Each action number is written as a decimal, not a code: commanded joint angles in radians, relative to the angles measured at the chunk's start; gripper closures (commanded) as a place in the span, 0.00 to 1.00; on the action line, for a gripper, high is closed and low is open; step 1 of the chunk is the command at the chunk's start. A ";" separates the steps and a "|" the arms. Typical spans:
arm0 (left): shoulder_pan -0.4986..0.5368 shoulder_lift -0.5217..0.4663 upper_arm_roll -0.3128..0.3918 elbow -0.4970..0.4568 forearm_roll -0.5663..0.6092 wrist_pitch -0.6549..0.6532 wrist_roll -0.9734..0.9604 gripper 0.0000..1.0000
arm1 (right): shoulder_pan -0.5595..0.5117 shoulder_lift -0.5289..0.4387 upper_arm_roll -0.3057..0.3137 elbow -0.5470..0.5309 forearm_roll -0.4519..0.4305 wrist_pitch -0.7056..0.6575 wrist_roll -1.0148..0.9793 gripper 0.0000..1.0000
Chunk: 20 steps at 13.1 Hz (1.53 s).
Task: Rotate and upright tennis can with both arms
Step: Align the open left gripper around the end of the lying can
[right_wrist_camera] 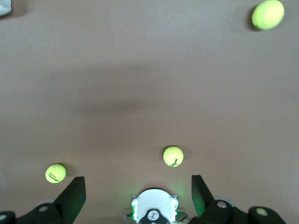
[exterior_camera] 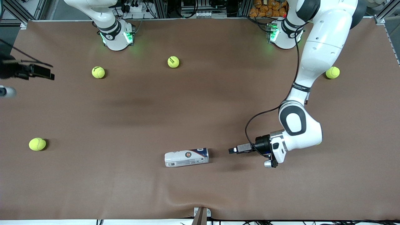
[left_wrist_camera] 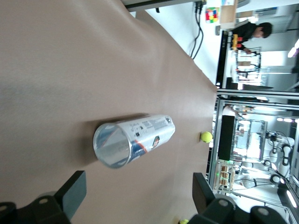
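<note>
**Front view: can on its side, left gripper lined up at its end**

The tennis can lies flat on the brown table, in the part nearer the front camera and roughly midway between the two arms' ends. Its open, silver-rimmed mouth faces the left arm's end of the table.

The left gripper is above the can's height, just beside that open end but apart from it, a strip of bare table showing between them. From the left wrist view the can is seen mouth-on, and the fingers stand spread wide on either side with nothing between them.

The right gripper hangs high at the right arm's edge of the table, well apart from the can; it is moving there. Its fingers are spread wide too and hold nothing.

Five tennis balls lie scattered: one near the right arm's end, two close to the right arm's base, one beside the left arm, and one all but hidden under it.
</note>
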 commanded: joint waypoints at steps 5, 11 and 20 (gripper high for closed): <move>-0.063 0.164 0.003 0.137 -0.231 0.015 0.324 0.00 | 0.005 -0.018 -0.010 0.101 0.009 -0.042 0.087 0.00; -0.089 0.201 0.003 0.136 -0.260 0.030 0.397 0.09 | -0.003 -0.046 -0.015 0.105 -0.001 -0.030 0.073 0.00; -0.142 0.191 0.001 0.068 -0.372 0.030 0.418 0.29 | -0.001 -0.046 -0.012 0.125 -0.026 -0.028 0.084 0.00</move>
